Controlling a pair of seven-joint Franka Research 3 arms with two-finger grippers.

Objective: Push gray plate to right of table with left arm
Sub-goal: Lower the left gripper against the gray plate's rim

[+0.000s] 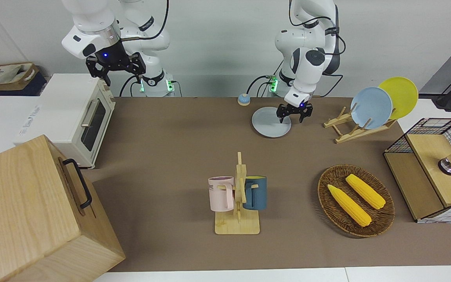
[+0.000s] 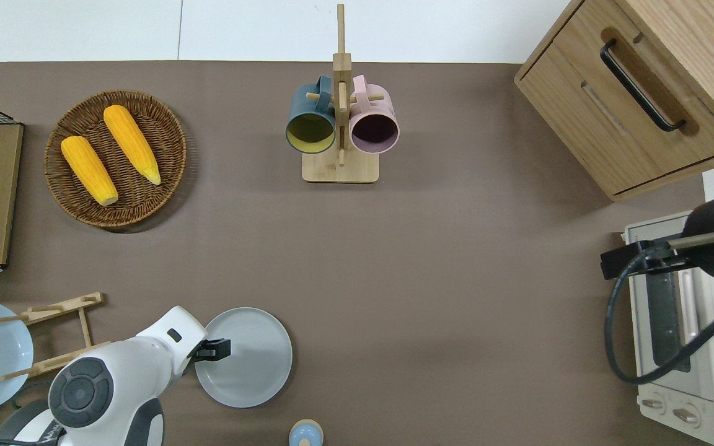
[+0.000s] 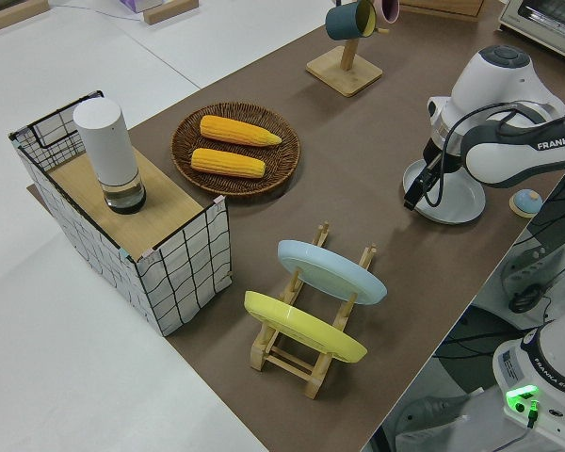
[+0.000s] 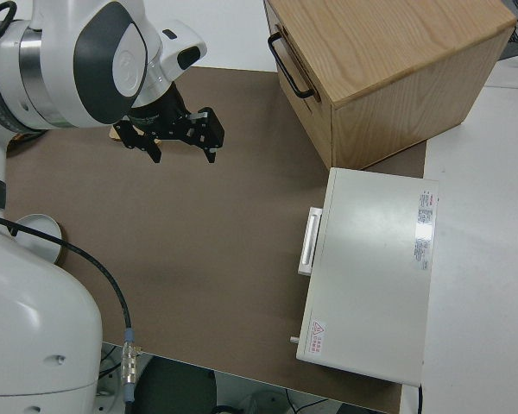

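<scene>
The gray plate (image 1: 266, 126) (image 2: 251, 365) (image 3: 457, 202) lies flat on the brown table (image 1: 170, 156), close to the robots' edge. My left gripper (image 1: 290, 116) (image 2: 220, 350) (image 3: 412, 200) is open and empty, low over the plate's rim at the side toward the left arm's end of the table. Whether its fingertips touch the plate I cannot tell. The right arm is parked, its gripper (image 1: 123, 78) (image 4: 183, 157) open and empty.
A small bell (image 1: 243, 99) sits beside the plate, nearer to the robots. A wooden rack holds a sky-blue plate (image 1: 371, 107) and a yellow plate (image 1: 399, 96). Also here: corn basket (image 1: 324, 184), mug stand (image 1: 238, 196), toaster oven (image 1: 73, 117), wooden cabinet (image 1: 26, 211).
</scene>
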